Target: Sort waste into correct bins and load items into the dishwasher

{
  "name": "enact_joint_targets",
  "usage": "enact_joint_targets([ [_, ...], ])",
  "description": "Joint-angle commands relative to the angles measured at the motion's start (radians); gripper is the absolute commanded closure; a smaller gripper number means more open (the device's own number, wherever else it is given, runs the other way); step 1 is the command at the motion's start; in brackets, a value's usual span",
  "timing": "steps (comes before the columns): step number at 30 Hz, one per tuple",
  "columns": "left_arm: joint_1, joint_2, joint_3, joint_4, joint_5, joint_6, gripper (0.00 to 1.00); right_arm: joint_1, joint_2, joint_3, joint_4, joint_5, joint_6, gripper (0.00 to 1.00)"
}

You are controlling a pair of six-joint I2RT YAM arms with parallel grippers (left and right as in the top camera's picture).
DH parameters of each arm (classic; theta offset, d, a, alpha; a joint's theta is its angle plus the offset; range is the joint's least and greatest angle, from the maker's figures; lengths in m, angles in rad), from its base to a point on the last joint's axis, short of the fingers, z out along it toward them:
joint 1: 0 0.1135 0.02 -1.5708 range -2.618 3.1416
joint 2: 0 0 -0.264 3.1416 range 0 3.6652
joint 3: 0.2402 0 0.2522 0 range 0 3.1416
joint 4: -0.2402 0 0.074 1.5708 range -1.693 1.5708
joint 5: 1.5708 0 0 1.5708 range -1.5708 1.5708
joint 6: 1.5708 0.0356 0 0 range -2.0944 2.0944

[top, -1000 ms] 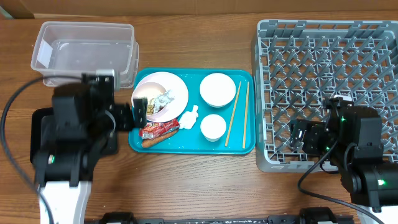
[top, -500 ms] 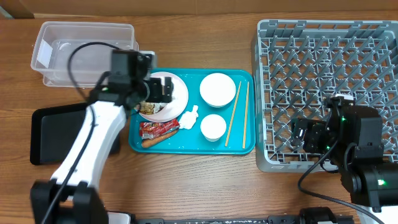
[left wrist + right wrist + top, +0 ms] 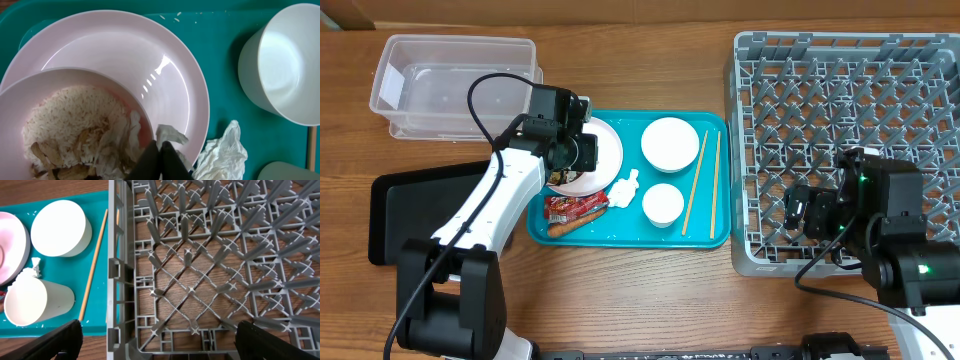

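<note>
The pale-pink bowl (image 3: 608,150) (image 3: 165,70) sits at the left of the teal tray (image 3: 630,228). It holds grainy food scraps (image 3: 70,115) and crumpled white tissue (image 3: 172,135). My left gripper (image 3: 582,152) (image 3: 161,145) is down in the bowl, shut, with a flap of that tissue sticking out at its tips. A second tissue (image 3: 625,188) (image 3: 222,152), the red wrapper (image 3: 575,207) and a carrot piece (image 3: 560,227) lie on the tray. My right gripper (image 3: 810,215) (image 3: 157,330) hangs open over the near-left corner of the grey rack (image 3: 850,100) (image 3: 200,280).
On the teal tray also stand a white bowl (image 3: 670,143) (image 3: 61,227), a smaller white cup (image 3: 663,204) (image 3: 35,302) and the chopsticks (image 3: 700,180) (image 3: 95,260). The clear tub (image 3: 455,85) is at the back left. The black tray (image 3: 405,215) lies left of the teal tray.
My left arm swung from over the black tray to the pink bowl, and its gripper went from open to shut there. The right arm barely shifted.
</note>
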Motion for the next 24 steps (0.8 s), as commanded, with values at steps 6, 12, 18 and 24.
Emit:
enact_joint_targets([
  [6, 0.019, -0.068, 0.126, -0.048, -0.09, -0.02, 0.96, -0.002, -0.002, 0.028, 0.005, 0.006, 0.005, 0.0],
  [12, 0.081, -0.124, 0.289, -0.066, -0.209, -0.024, 0.96, -0.002, -0.002, 0.028, 0.006, 0.006, 0.005, 0.0],
  [18, 0.175, -0.114, 0.322, 0.075, -0.276, -0.024, 0.96, -0.002, -0.002, 0.028, 0.006, 0.006, 0.005, 0.0],
  [24, 0.261, -0.003, 0.322, 0.224, -0.275, -0.028, 0.93, -0.002, -0.002, 0.028, 0.006, 0.006, 0.005, 0.0],
])
